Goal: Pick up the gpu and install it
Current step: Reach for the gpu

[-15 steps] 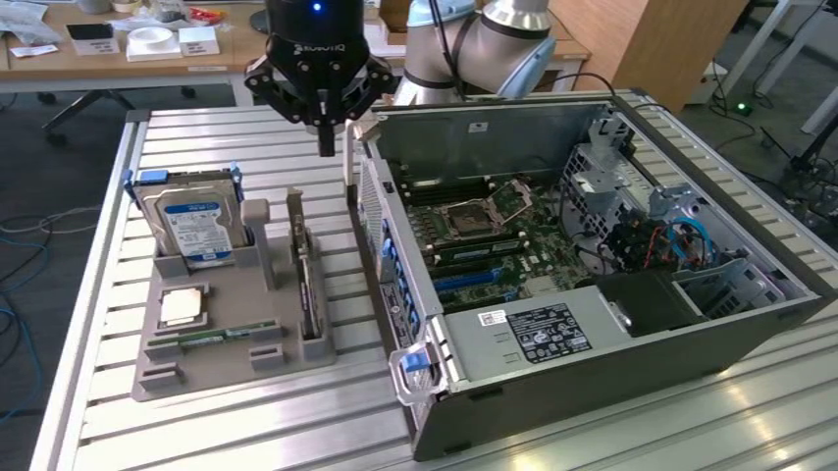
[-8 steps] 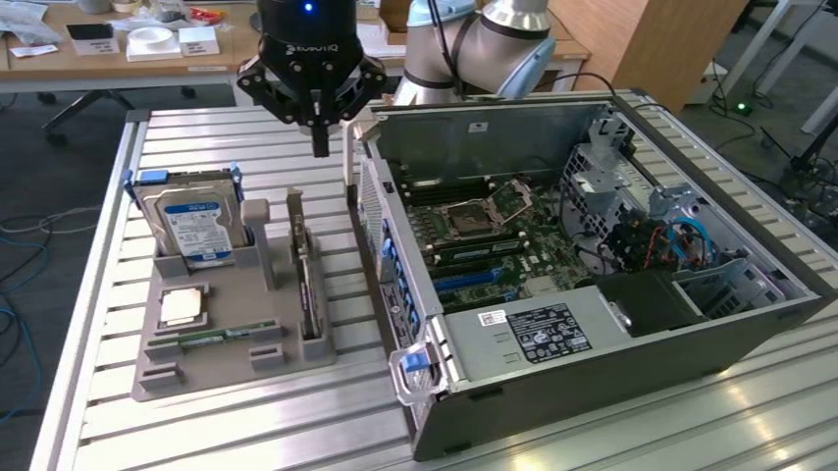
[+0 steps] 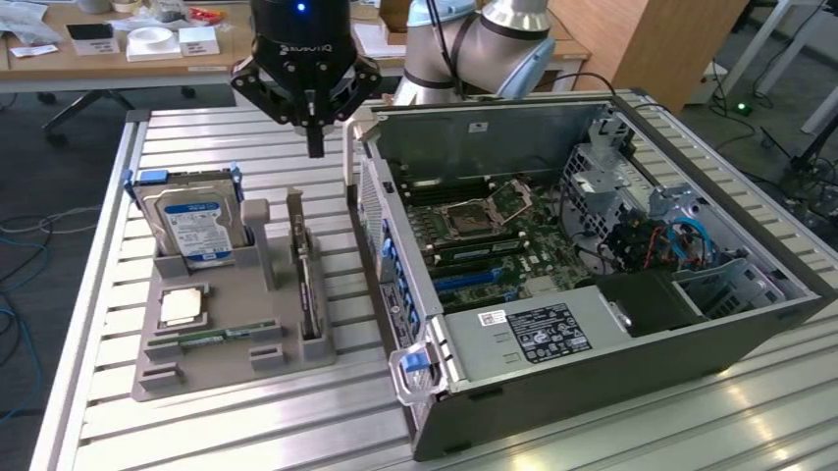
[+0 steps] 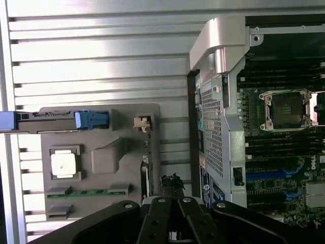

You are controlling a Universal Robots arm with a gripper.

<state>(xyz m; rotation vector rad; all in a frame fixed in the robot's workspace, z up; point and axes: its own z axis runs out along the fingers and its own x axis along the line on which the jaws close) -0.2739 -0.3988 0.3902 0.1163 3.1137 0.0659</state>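
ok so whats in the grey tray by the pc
The tray holds a hard drive standing upright, a cpu lying flat, a green memory stick and the gpu on edge. The tray covers the lower edges of the drive and gpu.

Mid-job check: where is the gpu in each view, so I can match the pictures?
Exterior view: the gpu stands on edge in the gray holder, on its side nearest the computer case.
Wrist view: the gpu is the thin edge-on card along the holder's side facing the case.
Shared landmark: the square silver chip in the holder.
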